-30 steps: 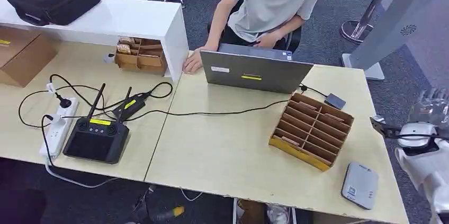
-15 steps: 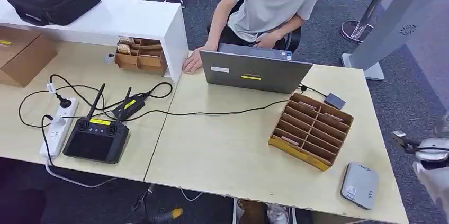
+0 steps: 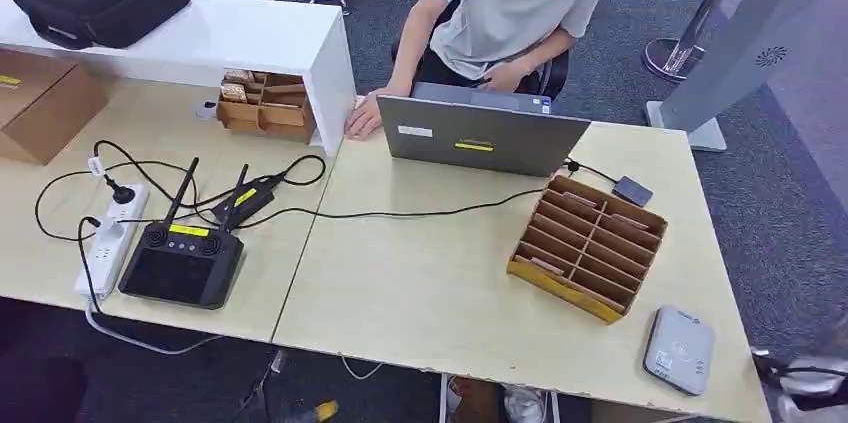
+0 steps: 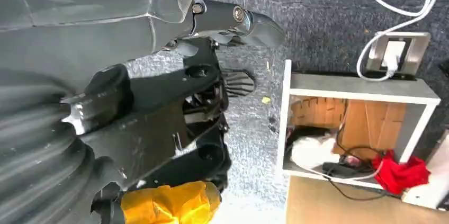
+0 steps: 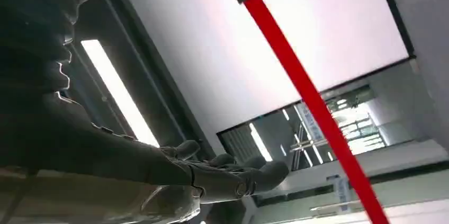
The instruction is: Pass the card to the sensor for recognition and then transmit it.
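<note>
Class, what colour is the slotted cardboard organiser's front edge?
Yellow; the slotted cardboard organiser shows best in the head view.

Pale wooden tables (image 3: 420,293) stand on dark grey carpet (image 3: 770,203).

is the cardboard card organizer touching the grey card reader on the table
Apart. The head view shows a strip of bare tabletop between the brown cardboard slotted organizer and the flat grey rounded card reader, which lies nearer the table's front corner.

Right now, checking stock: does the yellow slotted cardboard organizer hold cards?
Yes, the yellow slotted cardboard organizer holds a few cards; most slots look empty.
</note>
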Controlling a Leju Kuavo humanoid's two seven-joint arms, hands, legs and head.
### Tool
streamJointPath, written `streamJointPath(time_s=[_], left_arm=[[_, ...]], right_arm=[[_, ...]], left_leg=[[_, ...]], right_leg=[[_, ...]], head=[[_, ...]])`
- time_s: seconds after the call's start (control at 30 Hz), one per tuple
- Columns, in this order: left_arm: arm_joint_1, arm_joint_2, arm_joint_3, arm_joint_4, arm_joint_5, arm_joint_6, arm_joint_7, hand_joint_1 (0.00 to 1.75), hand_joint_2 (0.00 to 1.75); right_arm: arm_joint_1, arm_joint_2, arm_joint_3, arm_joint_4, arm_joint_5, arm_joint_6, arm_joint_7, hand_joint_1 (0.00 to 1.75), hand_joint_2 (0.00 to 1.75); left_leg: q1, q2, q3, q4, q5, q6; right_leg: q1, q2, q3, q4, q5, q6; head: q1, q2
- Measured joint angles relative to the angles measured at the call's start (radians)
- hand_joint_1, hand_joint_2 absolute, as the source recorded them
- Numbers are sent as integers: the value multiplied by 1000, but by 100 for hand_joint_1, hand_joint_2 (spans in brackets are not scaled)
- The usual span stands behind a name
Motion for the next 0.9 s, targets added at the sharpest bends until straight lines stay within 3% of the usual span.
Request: streamJointPath(time_s=[0.33,0.9], left_arm=[[17,28,-7,0,5,-12,-21,0,175],[23,43,-29,0,-2,-13,-39,0,175]], right_arm=[[217,1,-71,12,-57,7,9,0,175],[352,81,-128,25,-101,44,-24,0,175]], left_leg=[[0,0,1,-2,-1,-1],[0,1,2,-2,-1,-1]], right_leg=[[0,0,0,0,-1,-1],[0,0,0,0,-2,-2]], head=[[0,0],[0,0]])
